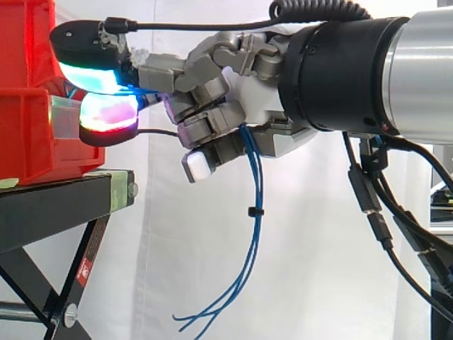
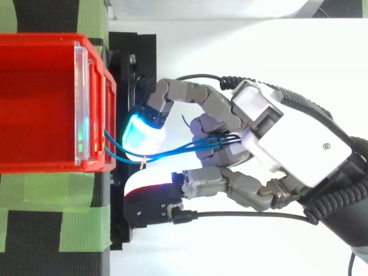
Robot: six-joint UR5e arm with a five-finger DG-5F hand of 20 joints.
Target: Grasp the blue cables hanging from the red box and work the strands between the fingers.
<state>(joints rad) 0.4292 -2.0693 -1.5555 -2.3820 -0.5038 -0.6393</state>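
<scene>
The red bin [image 1: 28,142] stands on the black stand at the left, seen from above with its rim [image 2: 46,39]. Thin blue cables [image 2: 172,150] run from the bin's front wall across to my hand [image 2: 270,132]. In the side view the blue cables [image 1: 255,184] drop out from between the curled middle fingers of my hand [image 1: 233,106] and hang down, their loose ends fanning near the bottom. Two fingers reach straight toward the bin, one pad glowing cyan-green [image 1: 92,74], the other red [image 1: 110,117], flanking the strands. The hand is shut on the cables.
The black stand [image 1: 49,205] carries the bin, with a slanted leg below it. Green tape [image 2: 57,190] covers the stand top around the bin. A small black tie [image 1: 252,211] bundles the strands midway. A white curtain is behind, with free space under the hand.
</scene>
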